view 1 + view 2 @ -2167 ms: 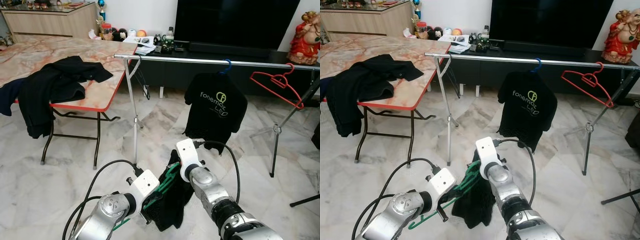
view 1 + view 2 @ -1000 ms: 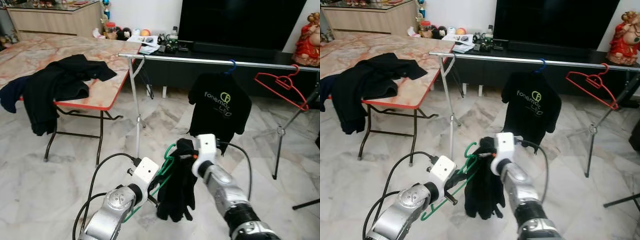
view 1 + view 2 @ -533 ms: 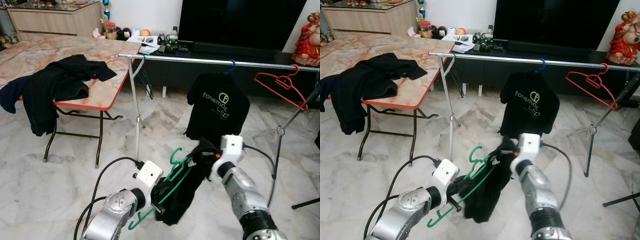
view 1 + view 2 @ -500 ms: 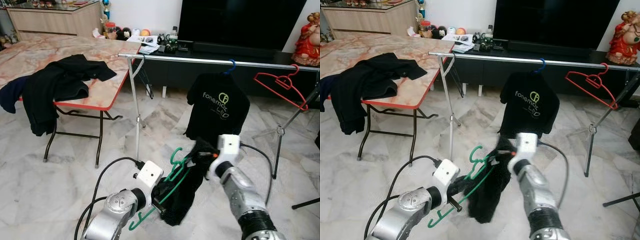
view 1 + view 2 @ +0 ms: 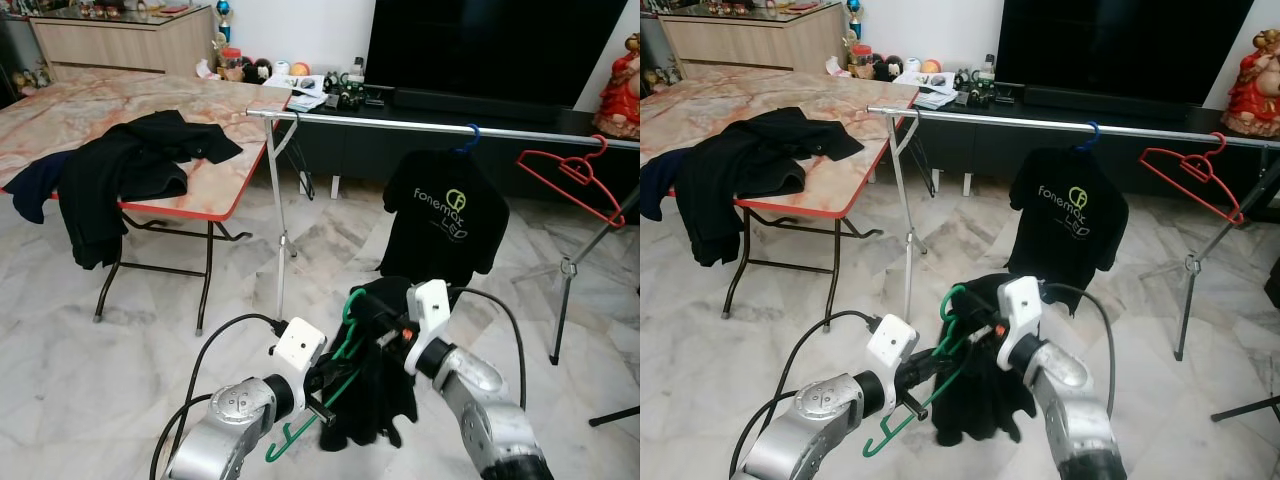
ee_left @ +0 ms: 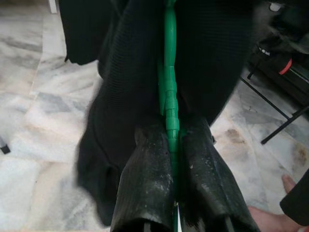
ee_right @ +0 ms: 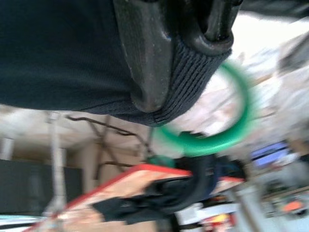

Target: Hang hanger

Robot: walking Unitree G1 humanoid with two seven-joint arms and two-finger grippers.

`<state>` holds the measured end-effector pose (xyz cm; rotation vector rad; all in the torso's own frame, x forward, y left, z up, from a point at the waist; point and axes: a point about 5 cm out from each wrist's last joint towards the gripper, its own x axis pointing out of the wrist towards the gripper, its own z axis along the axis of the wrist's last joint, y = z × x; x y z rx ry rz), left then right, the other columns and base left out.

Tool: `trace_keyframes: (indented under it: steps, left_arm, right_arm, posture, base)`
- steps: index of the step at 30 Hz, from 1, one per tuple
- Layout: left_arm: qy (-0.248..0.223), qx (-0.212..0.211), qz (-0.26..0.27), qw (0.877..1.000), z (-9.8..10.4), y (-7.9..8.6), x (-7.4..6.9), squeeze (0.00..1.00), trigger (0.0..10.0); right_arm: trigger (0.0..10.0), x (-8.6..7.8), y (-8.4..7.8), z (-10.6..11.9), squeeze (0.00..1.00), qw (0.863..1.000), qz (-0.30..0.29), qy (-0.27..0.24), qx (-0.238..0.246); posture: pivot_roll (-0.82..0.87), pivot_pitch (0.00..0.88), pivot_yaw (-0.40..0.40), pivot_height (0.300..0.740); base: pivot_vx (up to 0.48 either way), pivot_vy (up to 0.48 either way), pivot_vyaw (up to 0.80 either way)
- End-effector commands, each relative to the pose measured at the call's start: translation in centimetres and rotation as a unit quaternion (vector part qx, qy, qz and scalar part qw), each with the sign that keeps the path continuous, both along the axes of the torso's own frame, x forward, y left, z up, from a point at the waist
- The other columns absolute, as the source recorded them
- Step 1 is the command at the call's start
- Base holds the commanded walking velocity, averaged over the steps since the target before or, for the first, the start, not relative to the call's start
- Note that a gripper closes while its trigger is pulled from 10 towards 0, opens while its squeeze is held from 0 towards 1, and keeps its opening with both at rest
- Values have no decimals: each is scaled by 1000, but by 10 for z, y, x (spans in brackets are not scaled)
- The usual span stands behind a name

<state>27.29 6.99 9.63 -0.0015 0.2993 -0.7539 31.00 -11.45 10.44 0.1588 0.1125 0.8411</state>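
Since half a second ago the right gripper [image 5: 985,335] has pulled back in toward the centre of the frame, drawing the dark garment [image 5: 985,400] into a tighter bunch beside the green hanger [image 5: 940,375], and the hanger's hook now stands closer to that gripper. Low in the frame, the left gripper [image 6: 173,145] is pressed together on the hanger's green bar, which runs out from between its fingers [image 6: 145,179] with the black knit cloth draped along both sides of it. Just above and right of it in the head views, the right gripper is pinching a fold of the garment's ribbed edge, and in its wrist view the green hook [image 7: 227,123] curves right next to the fingers [image 7: 145,53]. The garment hangs off the hanger in a loose clump over the marble floor [image 5: 60,370]. A bare foot of a person [image 6: 270,220] shows on the floor at the lower right of the left wrist view. Further back, across the middle of the frame, runs the silver clothes rail [image 5: 400,122] on its thin stand, carrying a black printed T-shirt [image 5: 445,225] on a blue hanger [image 5: 468,138] and, toward the right edge, a tilted red hanger [image 5: 572,180]. At the upper left stands the table [image 5: 215,190] with a marbled top and red edge, dark clothes [image 5: 130,165] heaped over its near edge. Behind the rail sit a low dark TV unit with a large black television [image 5: 490,45].
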Motion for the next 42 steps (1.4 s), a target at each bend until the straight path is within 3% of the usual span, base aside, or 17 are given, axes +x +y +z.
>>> trace_keyframes:
  steps: [1, 3, 5, 7, 8, 9, 11, 13, 17, 22, 26, 31, 35, 40, 42]
  left_arm:
    - [-18, -15, -7, 1000, 11, -6, 3, 0, 10000]
    - [-18, -16, -7, 1000, 12, -6, 3, 0, 10000]
    - [-20, -17, -1, 1000, 12, -6, 4, 0, 10000]
    - [-20, -18, 1, 1000, 12, -5, 4, 0, 10000]
    - [-25, -21, 15, 999, 13, -3, 7, 0, 10000]
    - [-25, -21, 15, 999, 13, -3, 7, 0, 10000]
    - [-34, -26, 41, 998, 16, 0, 12, 0, 10000]
    - [-37, -25, 48, 998, 17, 1, 14, 0, 10000]
    - [-41, -32, 57, 997, 19, 2, 17, 0, 10000]
    - [-40, -28, 63, 997, 18, 4, 17, 0, 10000]
    - [-41, -27, 68, 996, 17, 5, 18, 0, 10000]
    - [-46, -30, 74, 996, 19, 4, 20, 0, 10000]
    - [-46, -30, 74, 996, 19, 3, 20, 0, 10000]
    - [-48, -33, 76, 995, 19, 3, 20, 0, 10000]
    - [-52, -37, 65, 996, 20, 1, 19, 0, 10000]
  right_arm:
    - [10000, -9, 16, 8, 0, 997, 68, -23, -2]
    - [10000, -13, 18, 7, 0, 996, 86, -26, -9]
    - [10000, -15, 16, -4, 0, 994, 89, -18, -66]
    - [10000, -16, 13, -7, 0, 992, 86, -18, -88]
    - [10000, -12, 4, -12, 0, 991, 56, -3, -123]
    - [10000, -12, 4, -12, 0, 991, 56, -3, -123]
    - [10000, -4, -15, -21, 0, 984, -20, 42, -174]
    - [10000, -2, -21, -24, 0, 979, -47, 55, -191]
    - [10000, 5, -27, -25, 0, 976, -110, 75, -170]
    - [10000, 18, -34, -13, 0, 971, -188, 59, -135]
    - [10000, 17, -25, -10, 0, 976, -168, 58, -124]
    - [10000, 6, 4, -8, 0, 990, -84, 57, -98]
    - [10000, -3, 17, -12, 0, 991, -35, 49, -120]
    - [10000, 2, 9, -21, 0, 982, -78, 66, -157]
    - [10000, 13, -3, -17, 0, 975, -148, 62, -153]
  posture:
    - [166, 0, -62, 740]
    - [168, 0, -62, 740]
    - [166, 0, -64, 740]
    - [166, 0, -64, 740]
    - [163, 0, -64, 740]
    - [163, 0, -64, 740]
    - [158, 0, -64, 740]
    - [158, 0, -64, 740]
    - [156, 0, -65, 740]
    - [160, 0, -64, 740]
    - [159, 0, -65, 740]
    - [164, 0, -66, 740]
    - [160, 0, -66, 740]
    - [164, 0, -69, 740]
    - [163, 0, -69, 740]
  base:
    - [0, 0, 0]
    - [0, 0, 0]
    - [0, 0, 0]
    - [0, 0, 0]
    - [0, 0, 0]
    - [0, 0, 0]
    - [0, 0, 0]
    - [0, 0, 0]
    - [0, 0, 0]
    - [0, 0, 0]
    - [0, 0, 0]
    - [0, 0, 0]
    - [0, 0, 0]
    - [0, 0, 0]
    - [0, 0, 0]
